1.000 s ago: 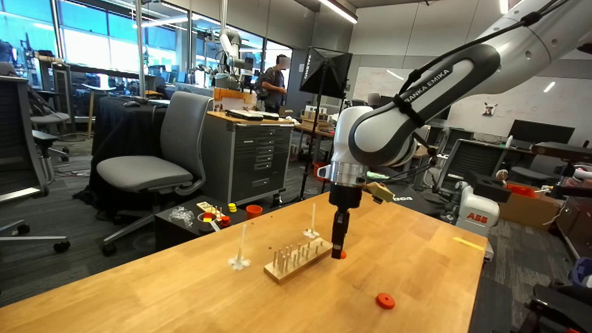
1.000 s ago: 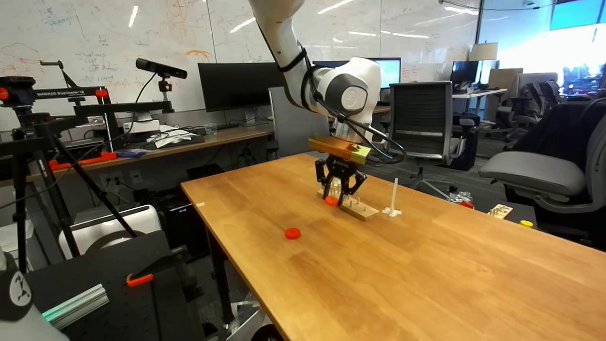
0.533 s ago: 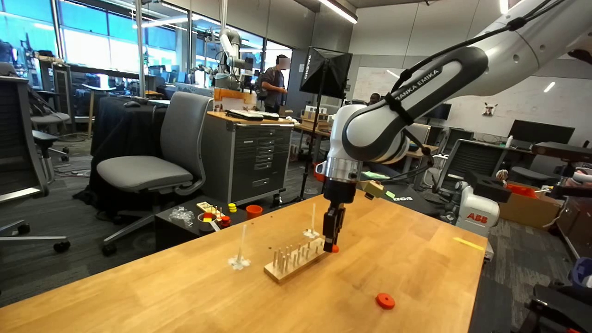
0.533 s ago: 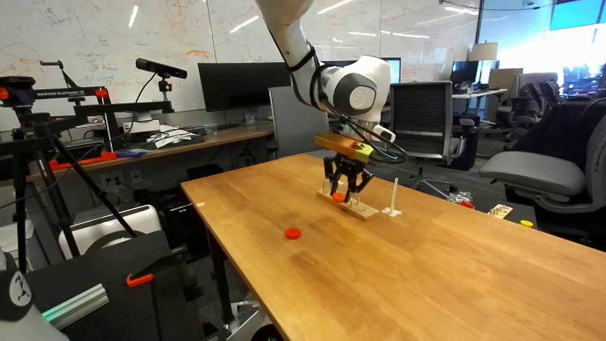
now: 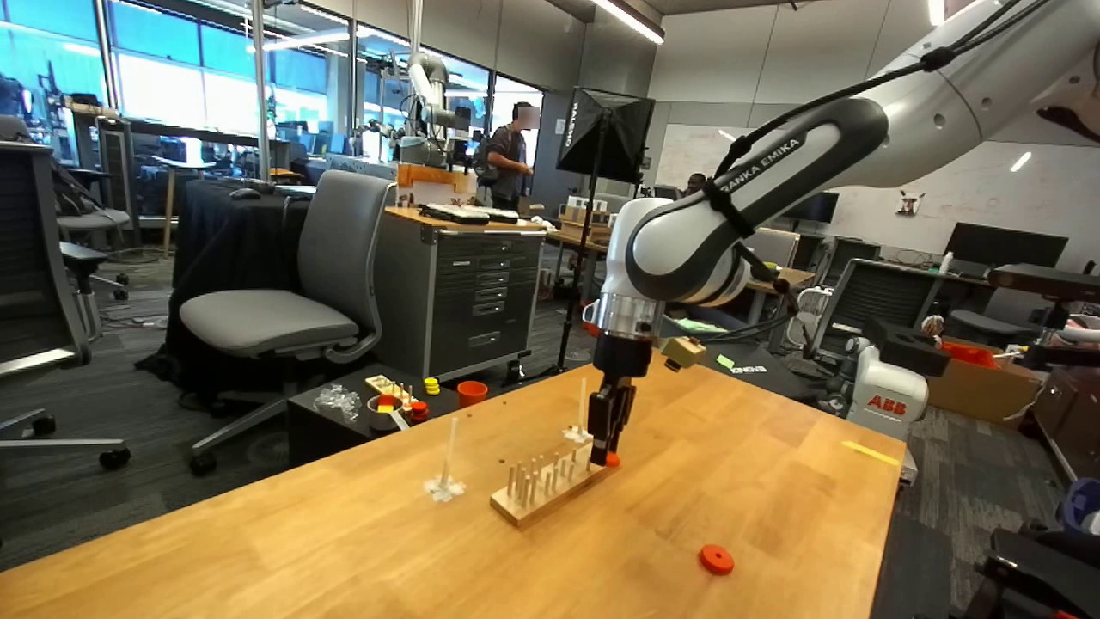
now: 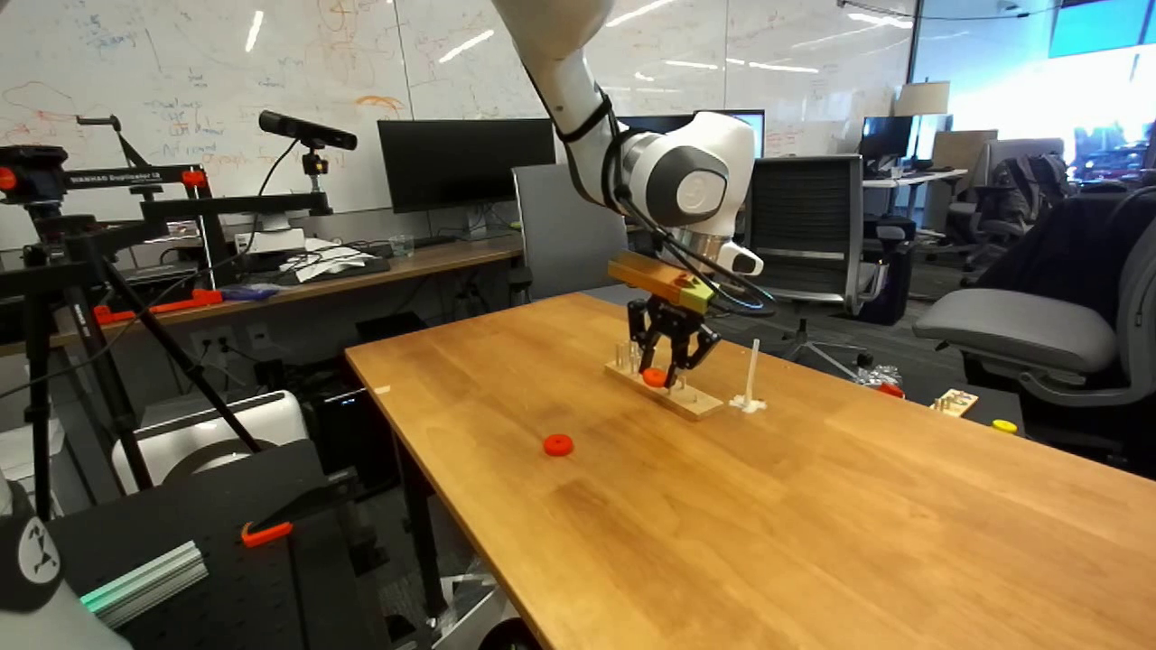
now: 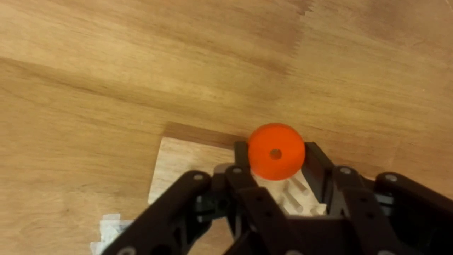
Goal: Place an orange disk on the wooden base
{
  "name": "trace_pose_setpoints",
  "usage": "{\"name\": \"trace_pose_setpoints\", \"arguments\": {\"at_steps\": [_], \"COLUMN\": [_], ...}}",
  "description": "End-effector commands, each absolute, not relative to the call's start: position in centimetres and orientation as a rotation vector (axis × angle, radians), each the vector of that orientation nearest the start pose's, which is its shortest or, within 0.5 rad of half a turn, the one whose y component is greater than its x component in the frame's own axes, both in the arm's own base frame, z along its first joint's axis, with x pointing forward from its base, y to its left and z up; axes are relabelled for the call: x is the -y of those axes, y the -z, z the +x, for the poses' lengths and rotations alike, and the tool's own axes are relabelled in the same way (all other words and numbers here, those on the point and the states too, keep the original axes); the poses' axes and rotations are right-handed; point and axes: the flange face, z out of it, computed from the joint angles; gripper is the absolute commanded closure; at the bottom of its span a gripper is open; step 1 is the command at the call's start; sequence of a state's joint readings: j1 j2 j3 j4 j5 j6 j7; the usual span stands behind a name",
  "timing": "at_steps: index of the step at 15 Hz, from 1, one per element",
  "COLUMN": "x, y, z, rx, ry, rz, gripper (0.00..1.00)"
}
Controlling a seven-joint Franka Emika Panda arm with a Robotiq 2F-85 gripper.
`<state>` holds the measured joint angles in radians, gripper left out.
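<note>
Pinched at its rim between the two fingertips, an orange disk with a small centre hole lies level in my gripper. Beneath it in the wrist view is the wooden base, a pale slab whose pegs show between the fingers. The disk overlaps the slab's long edge there and seems to hang above it. Both exterior views show the gripper low at the base, near its short-peg end; the exact height is hard to tell. A second orange disk lies flat on the tabletop.
Two thin white sticks stand taped upright on the table near the base; the closer one to my gripper is the stick. Beyond the table edge, a black stand carries an orange cup and another pegged slab.
The gripper has carried the disk from beside the base toward and over its edge, leftward in an exterior view. The grip has stayed the same. The second disk has not moved.
</note>
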<state>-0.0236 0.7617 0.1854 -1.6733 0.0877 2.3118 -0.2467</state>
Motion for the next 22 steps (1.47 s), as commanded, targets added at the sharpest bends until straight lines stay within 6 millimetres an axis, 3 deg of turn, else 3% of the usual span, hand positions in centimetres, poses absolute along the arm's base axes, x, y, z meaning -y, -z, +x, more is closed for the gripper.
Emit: {"name": "trace_pose_setpoints", "arguments": {"at_steps": [1,14,22], "x": [-9.8,-9.1,-10.0], "y": [-16.3,-15.0,-14.9], "z": [67.2,68.7,68.9], "rx": [0.379,0.327,0.344], "ry": [-0.154,-0.166,-0.140], "rz": [-2.896,-2.899,-2.904], "gripper": [0.82,0.82,0.82]}}
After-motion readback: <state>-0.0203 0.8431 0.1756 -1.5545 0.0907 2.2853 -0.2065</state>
